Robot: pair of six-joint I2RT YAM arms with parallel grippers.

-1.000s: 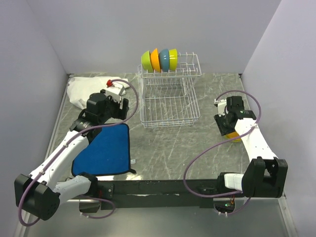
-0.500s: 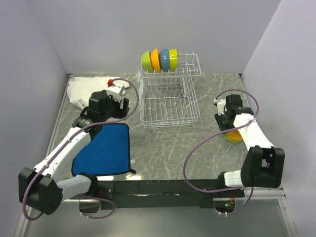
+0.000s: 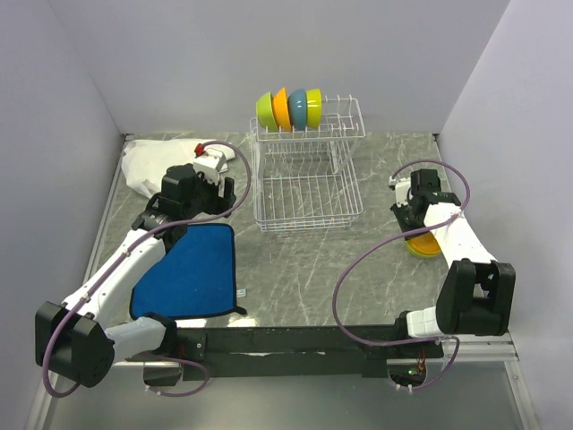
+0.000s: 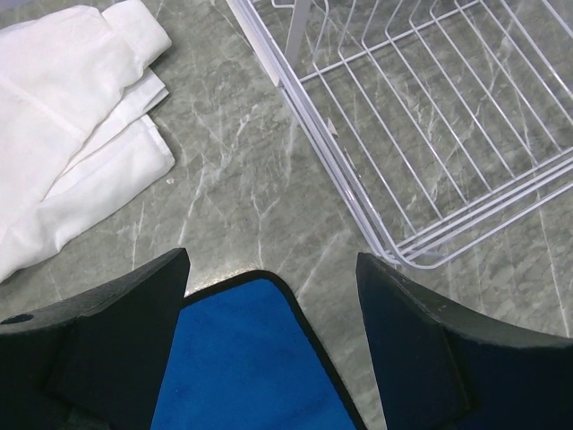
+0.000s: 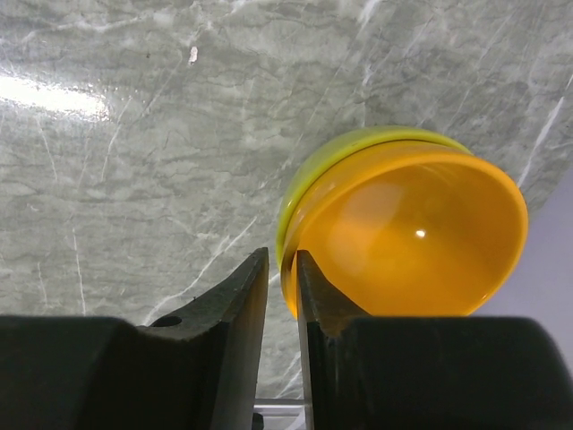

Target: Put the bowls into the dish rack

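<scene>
Over at the right edge of the table, an orange bowl sits nested in a lime-green bowl. The right gripper straddles the near rim, one finger inside the orange bowl and one outside. Its jaws are nearly together, but I cannot tell whether they pinch it. The left gripper hangs wide open over a corner of the blue mat, between the white cloth and the dish rack. Four bowls stand on edge on the rack's top shelf.
</scene>
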